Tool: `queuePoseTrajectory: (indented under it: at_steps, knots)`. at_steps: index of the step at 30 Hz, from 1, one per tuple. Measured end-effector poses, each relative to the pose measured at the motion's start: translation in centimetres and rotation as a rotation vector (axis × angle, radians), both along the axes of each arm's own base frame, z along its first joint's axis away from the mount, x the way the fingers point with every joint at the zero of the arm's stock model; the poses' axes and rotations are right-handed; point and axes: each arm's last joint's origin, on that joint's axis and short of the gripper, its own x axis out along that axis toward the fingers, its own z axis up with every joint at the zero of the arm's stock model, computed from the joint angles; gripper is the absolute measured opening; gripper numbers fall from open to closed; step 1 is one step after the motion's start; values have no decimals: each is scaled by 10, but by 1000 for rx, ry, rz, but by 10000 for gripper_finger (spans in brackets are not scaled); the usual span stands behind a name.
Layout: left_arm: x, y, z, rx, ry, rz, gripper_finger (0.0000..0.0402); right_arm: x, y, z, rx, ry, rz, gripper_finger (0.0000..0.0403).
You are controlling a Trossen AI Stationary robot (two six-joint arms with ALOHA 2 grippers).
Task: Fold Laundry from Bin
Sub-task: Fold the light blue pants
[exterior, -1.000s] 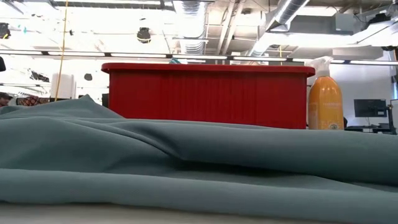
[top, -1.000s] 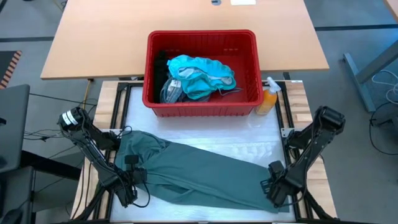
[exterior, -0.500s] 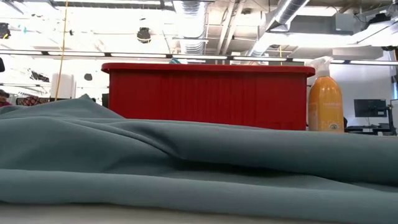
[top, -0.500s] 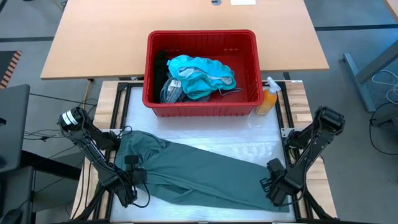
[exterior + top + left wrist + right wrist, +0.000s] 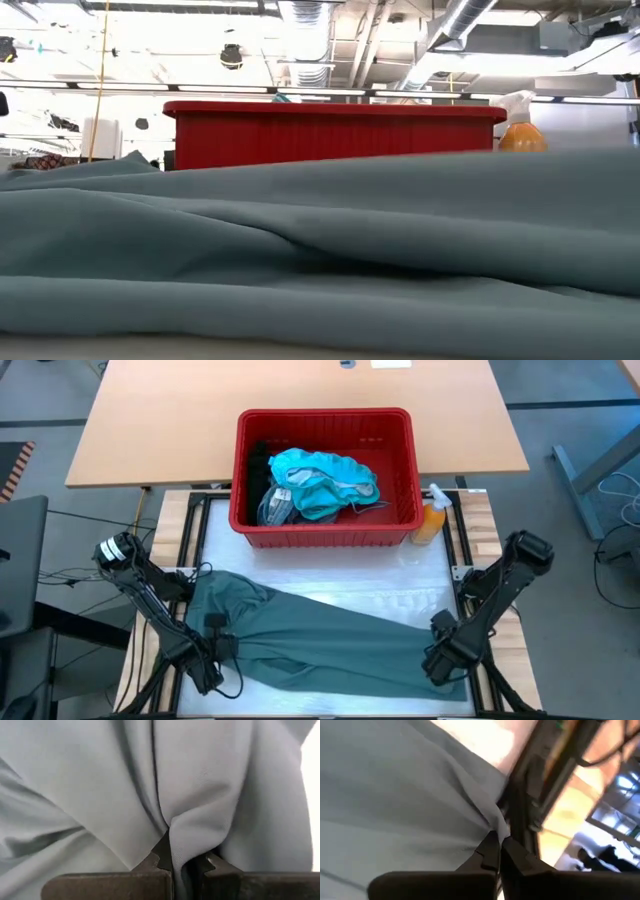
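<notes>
A dull grey-green garment [image 5: 320, 635] lies spread across the white table top, filling the low view [image 5: 320, 230]. My left gripper [image 5: 212, 653] is shut on its near left end, and my right gripper [image 5: 440, 660] is shut on its near right end. The right end is raised off the table. The red bin [image 5: 325, 538] stands at the far middle. It holds bright teal laundry [image 5: 325, 480], a striped cloth and something black. My left gripper pinches a raised fold of the garment [image 5: 177, 840] between its two fingers [image 5: 150, 867], coming from above and pointing steeply down. The cloth around the fold lies on the table in soft creases. My right gripper pinches a gathered edge of the garment's right end [image 5: 495, 822] between its fingers [image 5: 487, 847], slanting down from above. That end is lifted off the table, and the cloth runs from it in drawn folds.
An orange spray bottle [image 5: 432, 518] stands by the bin's right near corner; only its top [image 5: 520, 138] shows over the cloth in the low view. A wooden table [image 5: 300, 400] lies beyond the bin. Dark frame rails run along both table sides.
My right gripper has risen and turned, carrying the garment's right end up. In the low view the cloth's right side now stands higher and hides most of the spray bottle. The left end has stayed where it was.
</notes>
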Motion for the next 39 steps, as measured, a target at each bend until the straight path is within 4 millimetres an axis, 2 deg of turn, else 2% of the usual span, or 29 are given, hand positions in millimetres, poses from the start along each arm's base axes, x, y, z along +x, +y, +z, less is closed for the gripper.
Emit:
queuePoseTrajectory:
  at_steps: [3,6,11,14,18,27,31,35,39]
  knots:
    - [2,-3,5,-3,-14,-32,0,3,-4,-11,19,24,9,71]
    - [3,-5,8,-9,-10,-46,0,4,-8,-11,56,84,17,124]
    - [3,-4,8,-11,-2,-47,0,6,-11,16,43,163,37,205]
    - [3,-4,8,-10,-3,-48,0,10,-5,36,48,108,30,232]
    - [3,-4,8,-4,-4,-64,0,8,3,47,30,47,6,236]
    - [2,-5,7,-28,27,-69,0,2,3,40,-79,18,-58,224]
    - [2,-5,7,-37,33,-66,0,14,7,33,-102,-192,-5,223]
    - [2,-6,7,-45,31,-51,0,29,24,30,35,-416,76,223]
    - [2,-6,7,-37,20,-49,0,33,45,32,157,-602,247,223]
